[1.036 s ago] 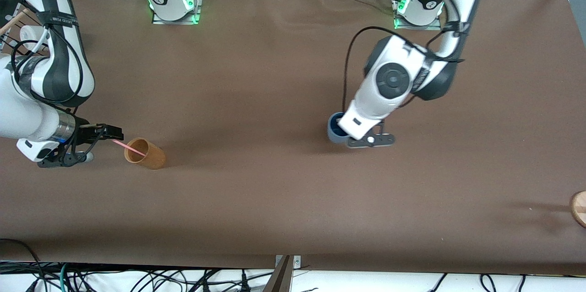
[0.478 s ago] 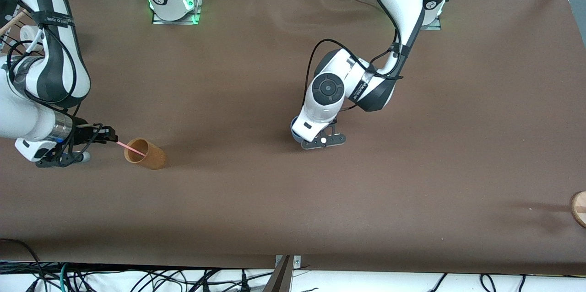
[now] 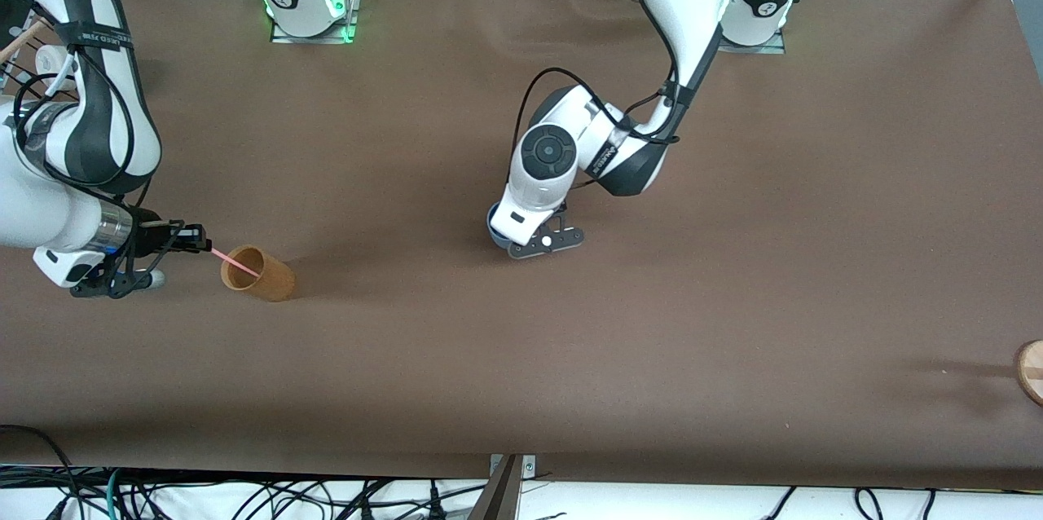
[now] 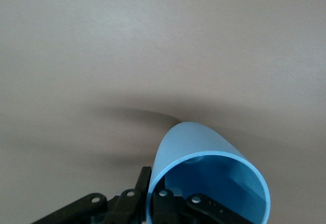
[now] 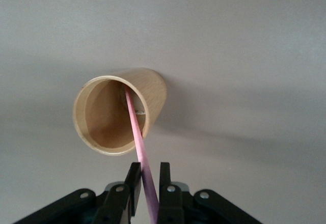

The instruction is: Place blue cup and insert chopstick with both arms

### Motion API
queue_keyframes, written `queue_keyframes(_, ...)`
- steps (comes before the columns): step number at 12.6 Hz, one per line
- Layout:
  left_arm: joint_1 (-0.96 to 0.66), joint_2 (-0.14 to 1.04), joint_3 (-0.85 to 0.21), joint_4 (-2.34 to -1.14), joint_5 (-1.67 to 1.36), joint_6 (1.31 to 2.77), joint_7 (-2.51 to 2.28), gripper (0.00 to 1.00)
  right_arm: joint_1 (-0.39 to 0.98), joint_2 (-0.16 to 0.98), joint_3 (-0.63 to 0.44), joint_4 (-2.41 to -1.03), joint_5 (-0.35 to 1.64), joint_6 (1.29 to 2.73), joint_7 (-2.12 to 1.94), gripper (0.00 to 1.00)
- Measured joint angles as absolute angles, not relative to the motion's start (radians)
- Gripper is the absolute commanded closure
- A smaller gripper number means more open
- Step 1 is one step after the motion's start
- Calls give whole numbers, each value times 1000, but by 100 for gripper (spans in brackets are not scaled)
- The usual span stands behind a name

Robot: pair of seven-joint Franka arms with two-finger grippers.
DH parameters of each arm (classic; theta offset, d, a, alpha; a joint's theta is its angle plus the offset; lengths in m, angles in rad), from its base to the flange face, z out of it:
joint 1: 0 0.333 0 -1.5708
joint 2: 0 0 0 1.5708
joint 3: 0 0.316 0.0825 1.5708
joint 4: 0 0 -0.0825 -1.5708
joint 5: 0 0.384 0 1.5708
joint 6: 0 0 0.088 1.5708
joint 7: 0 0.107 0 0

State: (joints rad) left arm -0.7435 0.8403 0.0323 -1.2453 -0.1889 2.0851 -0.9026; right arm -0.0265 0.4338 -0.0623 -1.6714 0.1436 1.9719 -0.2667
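Note:
My left gripper (image 3: 509,233) is shut on the wall of the blue cup (image 3: 492,224), one finger inside the rim and one outside, and holds it a little above the middle of the table. In the left wrist view the blue cup (image 4: 204,178) fills the space at the gripper (image 4: 154,189). My right gripper (image 3: 200,246) is closing on the pale-pink chopstick (image 3: 232,262) at the right arm's end of the table. The chopstick's tip rests inside the tan cup (image 3: 273,282). In the right wrist view the chopstick (image 5: 135,127) runs from the gripper (image 5: 148,172) into the tan cup (image 5: 150,87).
A round wooden object (image 3: 1031,370) sits at the table's edge at the left arm's end. A rack with white items (image 3: 39,55) stands off the table by the right arm. Cables hang along the edge nearest the front camera.
My left arm has carried the blue cup across the table toward the right arm's end. My right gripper has stayed almost still with the chopstick in the tan cup.

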Motion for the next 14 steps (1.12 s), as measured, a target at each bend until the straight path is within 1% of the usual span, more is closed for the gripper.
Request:
queue_keyframes(3,-759,868,32,-1237,-189,2095,-917,100,-26,434,-62,-1669,155,1960,-274,90)
queue_keyframes(5,-761,874,32,-1232,-189,2097,-921,100,-26,435,-62,-1668,156,1960,-274,91)
queue_keyframes(6,-761,874,32,-1231,-189,2097,-923,92,-26,436,-62,-1668,159,1960,-274,91)
queue_keyframes(7,-761,875,32,-1231,-189,2097,-924,72,-27,437,-62,-1669,163,1960,-274,91)
queue_keyframes(8,-761,875,32,-1230,-189,2097,-925,43,-27,437,-62,-1668,164,1960,-274,91)
queue_keyframes(9,-761,875,33,-1229,-189,2097,-926,20,-27,437,-62,-1668,167,1959,-274,92)
queue_keyframes(10,-760,876,34,-1228,-189,2097,-926,0,-27,437,-62,-1666,177,1953,-274,92)
queue_keyframes(14,-757,876,35,-1207,-189,2099,-926,0,-27,437,-62,-1618,195,1897,-274,94)
